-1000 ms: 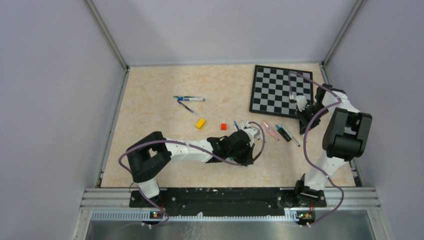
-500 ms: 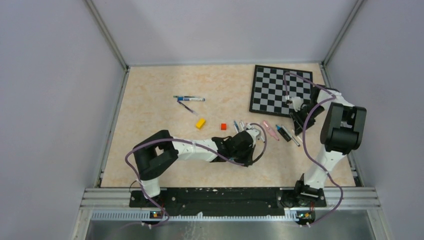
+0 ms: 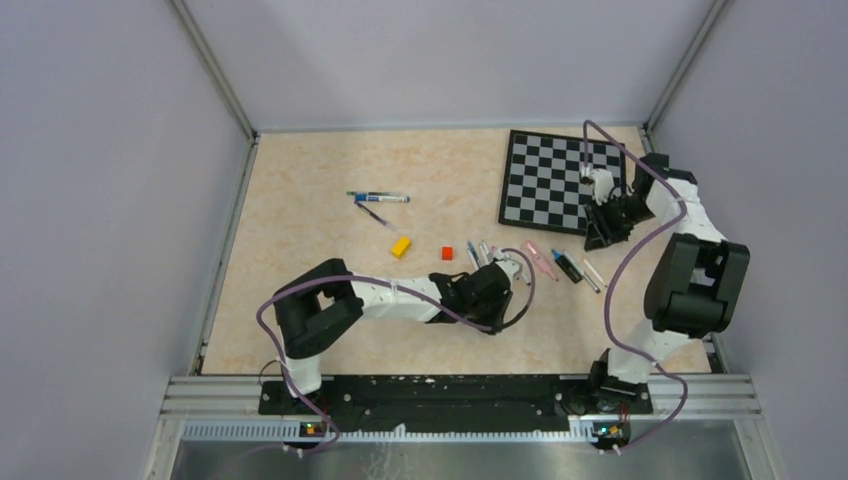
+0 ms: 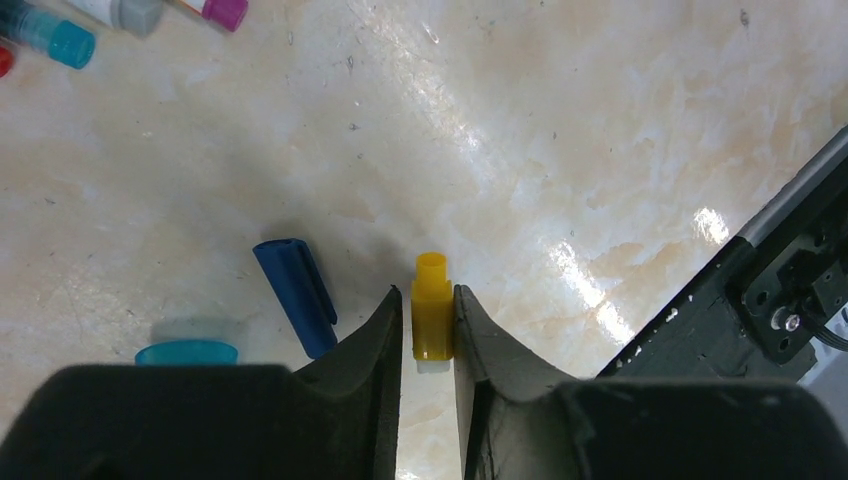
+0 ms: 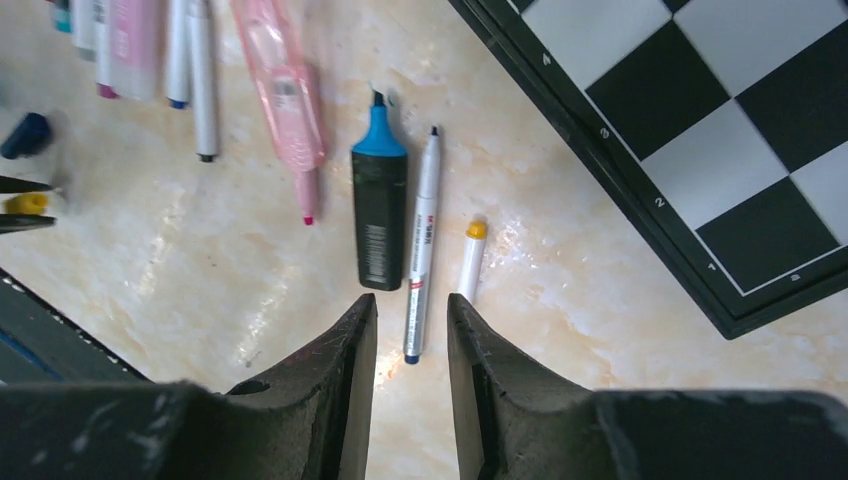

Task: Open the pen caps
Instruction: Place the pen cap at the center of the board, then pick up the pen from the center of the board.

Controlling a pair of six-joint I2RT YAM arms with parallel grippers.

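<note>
Yellow pen cap [image 4: 432, 320] | lies between fingers of left gripper [image 4: 428, 293], long axis along them, well left of chessboard [image 3: 555, 180]; pinched or freed: cannot tell | right gripper [image 5: 410, 300] narrowly spread, empty, beside chessboard

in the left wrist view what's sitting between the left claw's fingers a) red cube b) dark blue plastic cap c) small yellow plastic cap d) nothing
c: the small yellow plastic cap stands between the fingers of the left claw, while the dark blue plastic cap lies off to one side.
</note>
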